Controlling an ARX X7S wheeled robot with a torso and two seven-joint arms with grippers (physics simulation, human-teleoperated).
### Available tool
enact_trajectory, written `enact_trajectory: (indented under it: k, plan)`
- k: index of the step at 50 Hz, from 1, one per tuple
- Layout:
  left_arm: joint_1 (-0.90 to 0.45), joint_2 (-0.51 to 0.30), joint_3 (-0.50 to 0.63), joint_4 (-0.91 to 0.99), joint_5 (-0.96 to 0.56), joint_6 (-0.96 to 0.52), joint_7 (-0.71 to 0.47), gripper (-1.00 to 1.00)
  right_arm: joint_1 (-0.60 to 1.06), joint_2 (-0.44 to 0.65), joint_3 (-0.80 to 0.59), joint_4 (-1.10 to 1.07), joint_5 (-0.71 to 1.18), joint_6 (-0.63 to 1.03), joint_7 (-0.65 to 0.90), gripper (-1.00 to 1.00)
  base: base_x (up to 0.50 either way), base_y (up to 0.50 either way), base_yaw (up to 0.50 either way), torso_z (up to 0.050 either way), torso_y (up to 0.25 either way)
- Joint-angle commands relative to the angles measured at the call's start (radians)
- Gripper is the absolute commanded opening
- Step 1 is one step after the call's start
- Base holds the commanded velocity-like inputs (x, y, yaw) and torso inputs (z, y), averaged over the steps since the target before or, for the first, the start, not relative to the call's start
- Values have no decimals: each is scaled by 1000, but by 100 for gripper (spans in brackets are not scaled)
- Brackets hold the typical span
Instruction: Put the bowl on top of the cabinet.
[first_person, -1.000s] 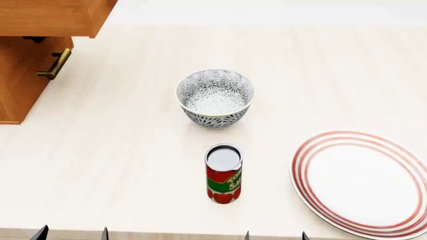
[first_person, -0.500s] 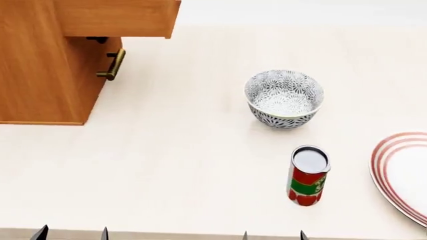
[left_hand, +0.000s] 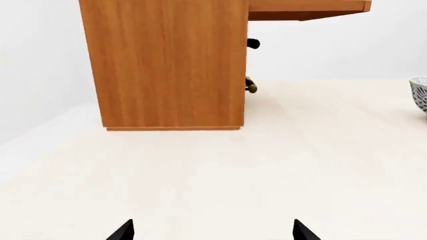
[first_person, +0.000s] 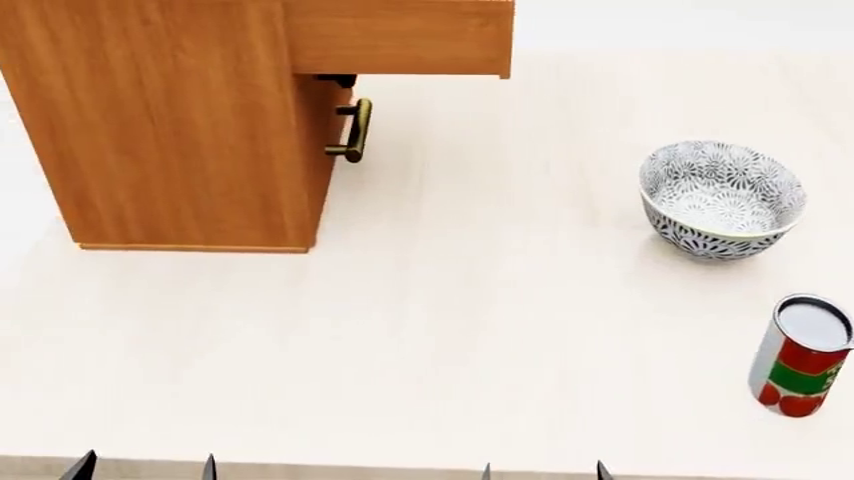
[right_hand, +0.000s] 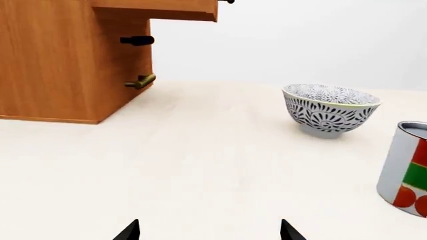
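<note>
The bowl (first_person: 722, 200), a small deep white vessel with dark leaf pattern inside and out, stands upright and empty on the pale counter (first_person: 441, 330), at about 2 o'clock in the head view, well apart from the cabinet (first_person: 174, 120) at 10 o'clock. A red-labelled can (first_person: 798, 355) stands near it, toward 4 o'clock. The bowl judged as ceramic: stiff, fragile, moderately heavy, with a smooth glazed wall likely to slip. The best hold appears to be across the rim (right_hand: 330, 95), one fingertip inside and one outside, on the side away from the can. Left hand (left_hand: 212, 231) and right hand (right_hand: 208, 231) show only dark fingertips set wide apart at the near counter edge, each holding nothing; neither touches the bowl. The cabinet's overhanging top (first_person: 400, 35) lies high, so a secure grip matters for the lift
</note>
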Motion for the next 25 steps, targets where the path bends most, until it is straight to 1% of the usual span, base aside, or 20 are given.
enact_trajectory:
  k: [1,6,12,13,14,15,17,18,19,20,21,22,23,24,25]
  plan:
    - [0,-6,6,0,-6,2,-7,100,0,6,-8,-3,3,1,6,100,0,500,0,0,0]
    - [-2,-8,9,-2,-9,4,-9,100,2,8,-12,-1,4,1,9,100,0,500,0,0,0]
    - [-4,-11,12,-4,-12,4,-12,100,5,5,-4,3,21,11,18,100,0,0,0,0,0]
    - [-58,-119,5,146,-162,-146,-89,100,95,101,15,-147,171,161,79,100,0,0,0,0,0]
    - [-70,31,-145,296,-12,-296,61,100,96,-49,165,-297,21,311,-71,100,0,0,0,0,0]
    - [-91,132,-163,446,138,-446,207,100,115,-122,179,-447,-116,461,-220,100,0,0,0,0,0]
    - [-183,137,-178,746,128,-746,209,100,180,-113,198,-742,-102,761,-224,100,0,0,0,0,0]
    - [-252,142,-193,882,116,-896,200,100,221,-102,204,-819,-102,911,-223,100,0,0,0,0,0]
    - [-289,140,-199,929,108,-1046,196,100,250,-100,211,-865,-93,1061,-228,100,0,0,0,0,0]
    - [-365,146,-218,999,93,-1196,191,100,303,-95,220,-938,-86,1199,-232,100,0,0,0,0,0]
    - [-402,148,-226,1028,83,-1316,186,100,332,-88,217,-976,-85,1252,-230,100,0,0,0,0,0]
    - [-425,145,-228,1043,77,-1352,179,100,383,-85,221,-1036,-80,1347,-233,100,0,0,0,0,0]
    - [-471,142,-235,1061,55,-1398,162,100,408,-84,222,-1059,-77,1388,-232,100,0,0,0,0,0]
    - [-492,121,-237,1061,-4,-1411,114,100,443,-71,223,-1071,-54,1415,-216,100,0,0,0,0,0]
    - [-509,89,-263,1061,-135,-1422,19,100,466,-45,244,-1072,41,1427,-155,100,0,0,0,0,0]
